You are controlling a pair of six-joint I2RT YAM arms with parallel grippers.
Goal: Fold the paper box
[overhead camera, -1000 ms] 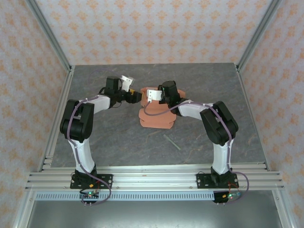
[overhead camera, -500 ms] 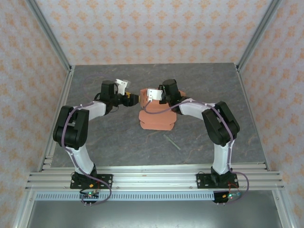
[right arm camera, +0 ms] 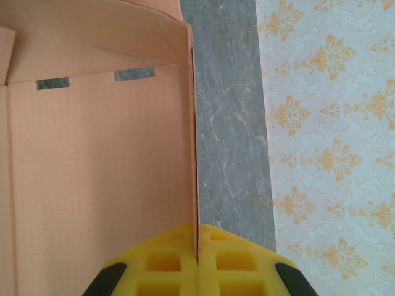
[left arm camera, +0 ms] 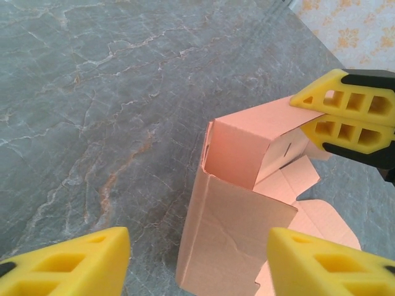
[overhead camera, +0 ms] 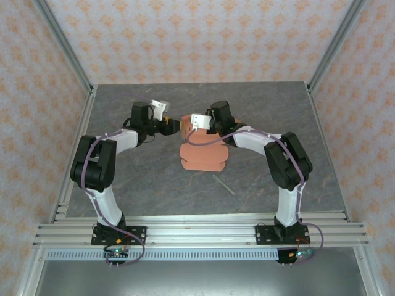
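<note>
The bench is overlooked from high above and behind the arm bases, facing down and forward. From the left wrist, the paper box is viewed closely and obliquely downward. From the right wrist, its wall is seen at short range, edge-on. The paper box and bench are shared by all three views.
</note>
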